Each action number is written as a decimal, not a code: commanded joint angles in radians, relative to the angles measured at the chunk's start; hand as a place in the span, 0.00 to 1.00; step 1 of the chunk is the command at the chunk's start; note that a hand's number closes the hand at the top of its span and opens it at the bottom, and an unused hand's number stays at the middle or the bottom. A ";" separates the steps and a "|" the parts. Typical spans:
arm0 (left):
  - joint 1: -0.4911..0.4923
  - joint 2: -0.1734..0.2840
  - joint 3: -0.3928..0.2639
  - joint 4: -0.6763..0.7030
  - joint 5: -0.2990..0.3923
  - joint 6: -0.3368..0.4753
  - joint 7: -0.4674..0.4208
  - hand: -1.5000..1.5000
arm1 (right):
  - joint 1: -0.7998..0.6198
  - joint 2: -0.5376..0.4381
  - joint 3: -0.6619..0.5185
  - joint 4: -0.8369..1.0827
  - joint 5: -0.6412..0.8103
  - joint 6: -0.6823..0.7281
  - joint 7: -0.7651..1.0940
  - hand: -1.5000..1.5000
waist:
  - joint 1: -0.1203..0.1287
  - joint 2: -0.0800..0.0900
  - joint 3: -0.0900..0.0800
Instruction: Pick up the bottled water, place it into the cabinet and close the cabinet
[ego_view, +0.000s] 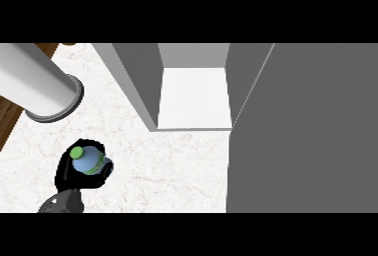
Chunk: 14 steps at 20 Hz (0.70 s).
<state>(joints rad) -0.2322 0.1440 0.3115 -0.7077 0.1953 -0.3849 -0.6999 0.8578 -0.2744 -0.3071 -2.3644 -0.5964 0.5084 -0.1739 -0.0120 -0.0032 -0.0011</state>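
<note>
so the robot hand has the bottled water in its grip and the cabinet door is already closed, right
Not quite. The left robot hand does have its fingers curled round the bottled water, but the cabinet is open, not closed: the head view shows its white shelf bare inside, with the door swung out at the right.

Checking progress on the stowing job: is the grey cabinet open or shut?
Open. The grey cabinet shows its bare white inner shelf, and its grey door is swung out to the right.

No legible text, label, number or sign anywhere.
</note>
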 joint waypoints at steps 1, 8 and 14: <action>-0.015 -0.027 -0.050 -0.126 0.003 -0.004 0.089 1.00 | 0.033 -0.001 -0.026 -0.178 -0.133 -0.046 0.065 0.00 | 0.010 -0.004 0.002; 0.008 -0.141 -0.194 -0.333 0.007 0.161 0.217 1.00 | 0.067 0.016 -0.003 -0.215 -0.097 -0.048 0.067 0.00 | 0.005 -0.004 0.000; -0.014 -0.143 -0.382 -0.504 0.080 0.387 0.346 1.00 | 0.026 -0.005 -0.019 -0.162 -0.110 -0.047 0.064 0.00 | 0.004 -0.002 0.000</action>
<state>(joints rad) -0.2434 0.0109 0.0449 -1.1120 0.2378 -0.1232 -0.4183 0.8569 -0.2890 -0.3190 -2.3548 -0.6244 0.5145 -0.1871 -0.0074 -0.0061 -0.0004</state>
